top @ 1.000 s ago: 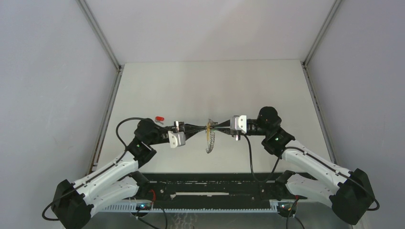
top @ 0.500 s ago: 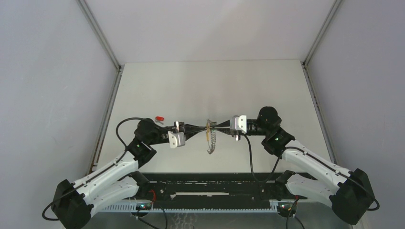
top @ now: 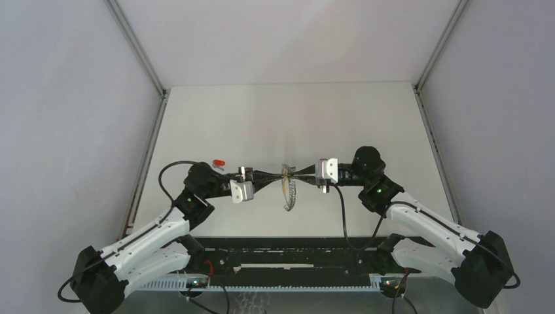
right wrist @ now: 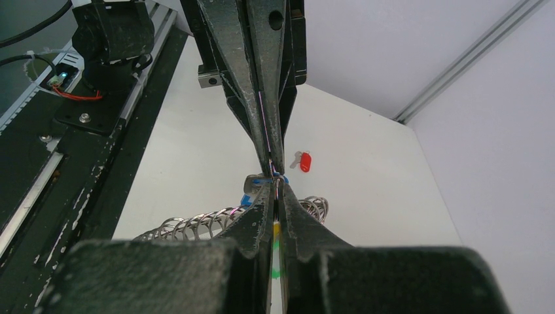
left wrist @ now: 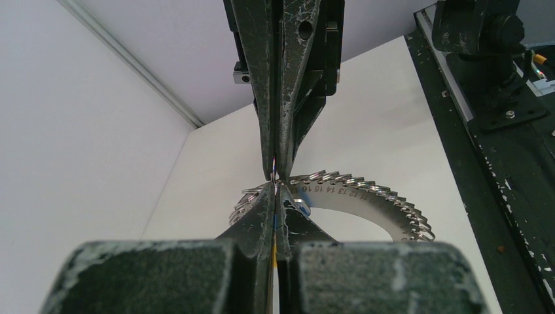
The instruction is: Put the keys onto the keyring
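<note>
Red key not done: loose on desk, just beyond L arm, well apart from keyring. Blue key sits at the tips w/ keyring; threaded or not, can't tell. L end effector & R end effector both pinched closed, tip to tip, mid-desk; which holds what unclear. Numbered ring strip crowds under the tips, hides the join.

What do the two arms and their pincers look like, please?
The left arm and right arm have white shells, black joints and green lights. A black cable loops beside each forearm. Silver blocks cap the wrists. The left pincer and right pincer have dark, tapering fingers with pale scuffs.
</note>
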`<state>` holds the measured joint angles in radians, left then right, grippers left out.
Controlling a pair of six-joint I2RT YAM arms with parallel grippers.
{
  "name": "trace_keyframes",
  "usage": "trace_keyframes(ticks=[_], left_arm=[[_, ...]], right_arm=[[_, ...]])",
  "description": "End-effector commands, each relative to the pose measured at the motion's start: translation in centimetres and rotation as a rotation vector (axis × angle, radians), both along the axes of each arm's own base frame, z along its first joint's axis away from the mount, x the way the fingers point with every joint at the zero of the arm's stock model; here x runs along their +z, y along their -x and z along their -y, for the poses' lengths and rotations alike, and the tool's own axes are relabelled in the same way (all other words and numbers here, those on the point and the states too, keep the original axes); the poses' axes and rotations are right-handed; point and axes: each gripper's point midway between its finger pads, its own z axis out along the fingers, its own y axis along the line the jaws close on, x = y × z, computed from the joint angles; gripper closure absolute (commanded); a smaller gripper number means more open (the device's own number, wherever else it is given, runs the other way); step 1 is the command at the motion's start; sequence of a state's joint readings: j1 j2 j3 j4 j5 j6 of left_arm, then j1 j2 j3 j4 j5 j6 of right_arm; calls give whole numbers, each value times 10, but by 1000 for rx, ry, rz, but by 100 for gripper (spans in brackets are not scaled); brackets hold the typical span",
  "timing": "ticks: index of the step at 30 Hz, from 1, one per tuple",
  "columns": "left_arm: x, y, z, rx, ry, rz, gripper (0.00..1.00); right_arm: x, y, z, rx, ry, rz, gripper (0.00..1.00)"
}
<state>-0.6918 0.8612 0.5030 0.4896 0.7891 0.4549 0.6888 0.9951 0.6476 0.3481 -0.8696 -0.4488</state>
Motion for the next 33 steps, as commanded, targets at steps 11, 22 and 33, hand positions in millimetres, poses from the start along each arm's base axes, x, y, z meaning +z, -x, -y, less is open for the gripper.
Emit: trace_keyframes(ticks=[11, 22, 33], left_arm=[[8, 0, -2, 11, 20, 27, 100], [9, 1, -2, 12, 21, 29, 100], [7, 1, 0, -1, 14, 22, 100]], right_arm=[[15, 2, -1, 4, -35, 41, 100], [15, 2, 0, 1, -36, 41, 100], [18, 5, 0, 11, -43, 48, 100]])
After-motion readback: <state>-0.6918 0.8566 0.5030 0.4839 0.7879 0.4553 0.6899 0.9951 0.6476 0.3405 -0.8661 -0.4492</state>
